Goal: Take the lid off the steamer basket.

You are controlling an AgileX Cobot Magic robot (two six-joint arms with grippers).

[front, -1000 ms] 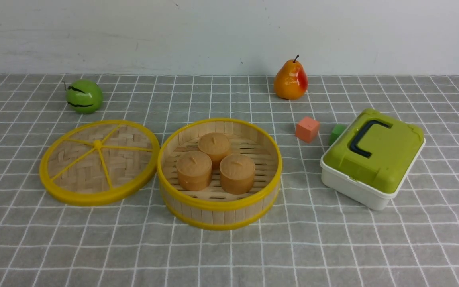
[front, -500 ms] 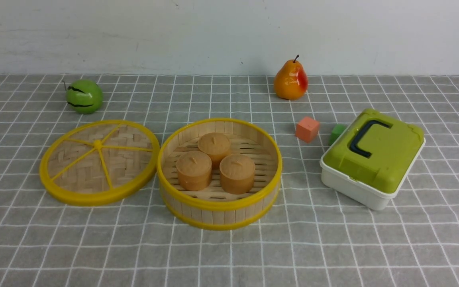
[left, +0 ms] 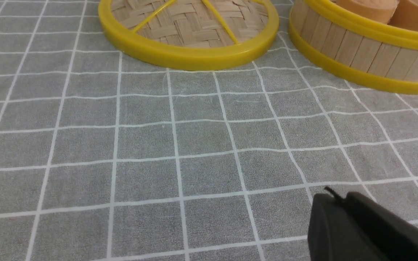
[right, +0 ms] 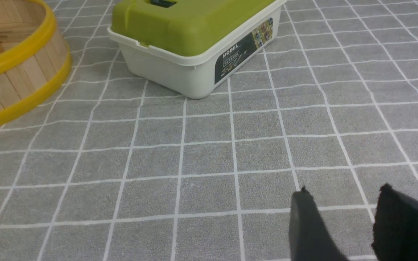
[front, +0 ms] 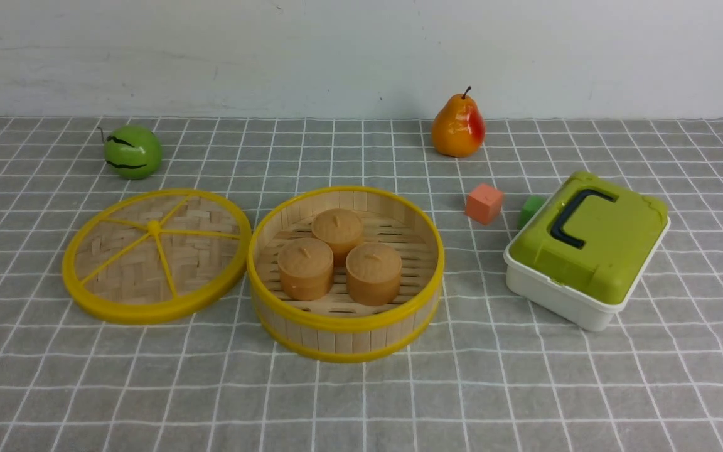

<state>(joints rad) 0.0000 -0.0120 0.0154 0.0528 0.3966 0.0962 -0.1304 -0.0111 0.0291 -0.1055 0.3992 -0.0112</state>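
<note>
Plainly parted right jaws, left jaws' gap unclear, over gridded cloth (front: 361, 402).

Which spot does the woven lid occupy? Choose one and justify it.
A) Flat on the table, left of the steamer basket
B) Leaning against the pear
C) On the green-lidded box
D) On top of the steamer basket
A: the woven lid lies flat on the checked tabletop, left of the uncovered steamer basket.

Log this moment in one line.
lid: off, on table | steamer basket: uncovered, three brown pieces inside | grippers: holding nothing visible
</note>
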